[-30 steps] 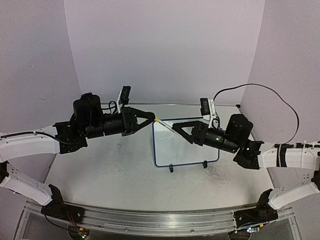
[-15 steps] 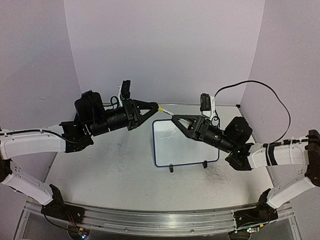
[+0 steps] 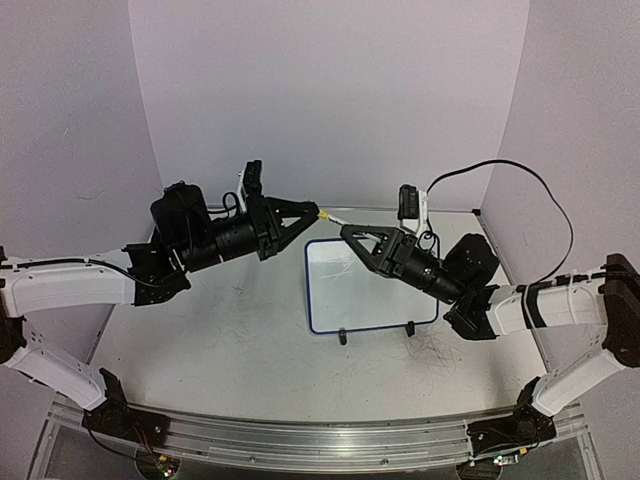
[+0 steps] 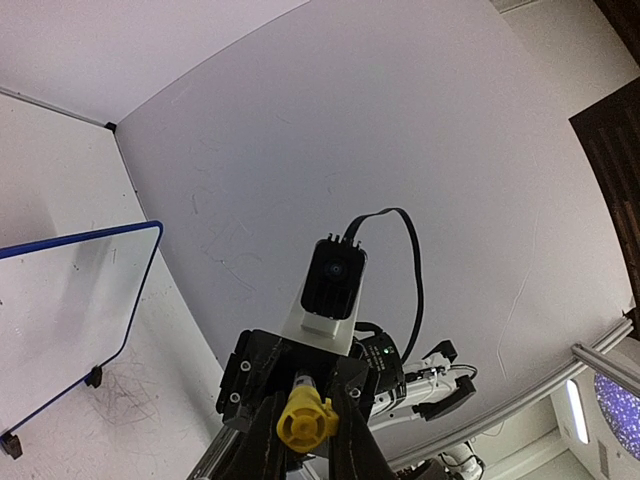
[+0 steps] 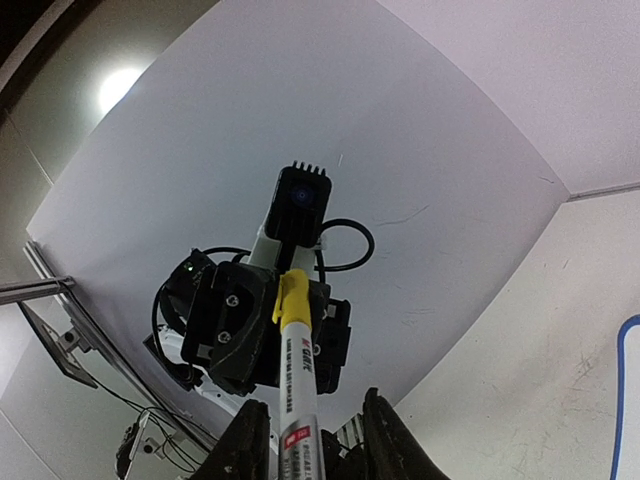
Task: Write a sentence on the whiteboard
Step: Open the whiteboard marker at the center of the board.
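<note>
The top view shows the whole navy-rimmed white whiteboard standing on the counter. The wrist views show the grips: left fingers closed on the yellow plastic cap, right fingers closed on the white marker pen.

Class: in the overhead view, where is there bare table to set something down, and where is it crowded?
Free: the table left of the whiteboard, up to the left arm, and the strip between its feet and the front rail. Crowded: over the board's far edge, where left gripper and right gripper meet on the marker.
</note>
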Controlling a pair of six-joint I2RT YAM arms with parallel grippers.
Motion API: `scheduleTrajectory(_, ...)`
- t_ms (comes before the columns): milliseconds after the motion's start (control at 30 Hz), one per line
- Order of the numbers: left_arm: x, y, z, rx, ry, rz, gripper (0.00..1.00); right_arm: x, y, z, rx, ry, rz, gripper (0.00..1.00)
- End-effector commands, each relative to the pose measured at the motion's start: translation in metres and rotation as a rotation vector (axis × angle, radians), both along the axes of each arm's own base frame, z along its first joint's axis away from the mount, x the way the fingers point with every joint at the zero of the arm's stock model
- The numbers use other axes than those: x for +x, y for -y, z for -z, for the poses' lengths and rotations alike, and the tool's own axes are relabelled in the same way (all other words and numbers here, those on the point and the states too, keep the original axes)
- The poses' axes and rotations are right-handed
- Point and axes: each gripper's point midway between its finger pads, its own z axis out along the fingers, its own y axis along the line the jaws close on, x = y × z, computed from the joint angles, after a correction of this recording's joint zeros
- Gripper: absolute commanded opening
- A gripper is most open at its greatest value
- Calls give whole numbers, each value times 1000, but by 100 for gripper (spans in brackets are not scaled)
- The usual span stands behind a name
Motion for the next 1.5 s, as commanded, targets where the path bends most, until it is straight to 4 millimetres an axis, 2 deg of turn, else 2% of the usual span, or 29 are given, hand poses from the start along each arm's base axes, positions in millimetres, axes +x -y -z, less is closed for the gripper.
scheduleTrajectory(0,-3,2,-13,-54,21,22,0,-4,3,-35,92,74,-6,34)
scheduleTrajectory(267,-5,9,1,-30,-3,60,0,0,0,-31,87,61,-5,35)
scheduleTrajectory(767,-6,5,6,-20,9,46,0,7,1,-29,102,13,18,32)
scheduleTrajectory(1233,-6,3,7,-15,15,39,0,6,-5,-34,114,2,-23,11)
scheduleTrajectory(1467,-6,2,6,-17,21,36,0,2,-9,-27,85,17,-45,12)
